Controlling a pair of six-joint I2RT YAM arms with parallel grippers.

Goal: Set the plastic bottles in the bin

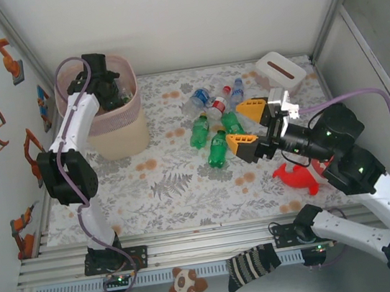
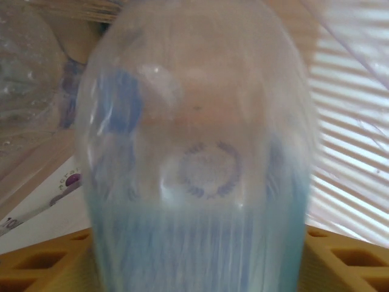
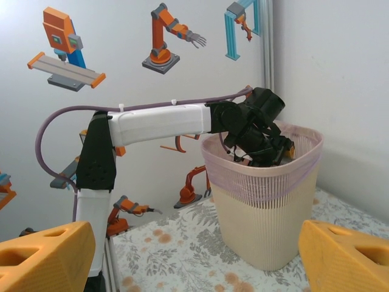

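Left gripper (image 1: 113,92): it hangs down inside the bin (image 1: 133,122). A clear bottle (image 2: 194,170) sits between its yellow fingers (image 2: 36,261). I cannot tell if it grips the bottle or lets go.
Right gripper (image 1: 235,124): wide, holding nothing, well above the bottles on the desk (image 1: 171,185).
How to do it well: I think I should let go low in the middle of the bin, then lift straight up and not bump the rim.
Count: one bin. I see six bottles on the desk: three green bottles (image 1: 217,150), two clear ones (image 1: 196,102), one red-labelled bottle (image 1: 218,105).
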